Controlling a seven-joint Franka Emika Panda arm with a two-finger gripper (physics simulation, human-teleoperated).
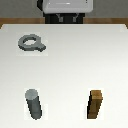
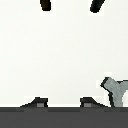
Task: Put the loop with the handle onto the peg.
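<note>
The gripper (image 2: pixel 70 5) hangs above the bare table (image 1: pixel 70 55) with fingers spread apart, holding nothing. The loop with the handle (image 1: pixel 30 43) lies flat, well apart from the peg (image 1: pixel 34 104).

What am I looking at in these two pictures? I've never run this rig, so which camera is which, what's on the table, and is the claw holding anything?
This is a simulated robot arm with a two-finger claw, working over a white table. The exterior view is shot from across the table: the arm's base sits at the far edge. On the table lie a flat grey loop with a stubby handle, an upright grey peg, and a brown block toward the exterior view's right of the peg. All three stand apart from one another.

The wrist view looks down from the arm itself. The two dark tips are the claw, open and holding nothing. The grey piece at that picture's edge is probably part of the loop. The loop is not yet on the peg.
</note>
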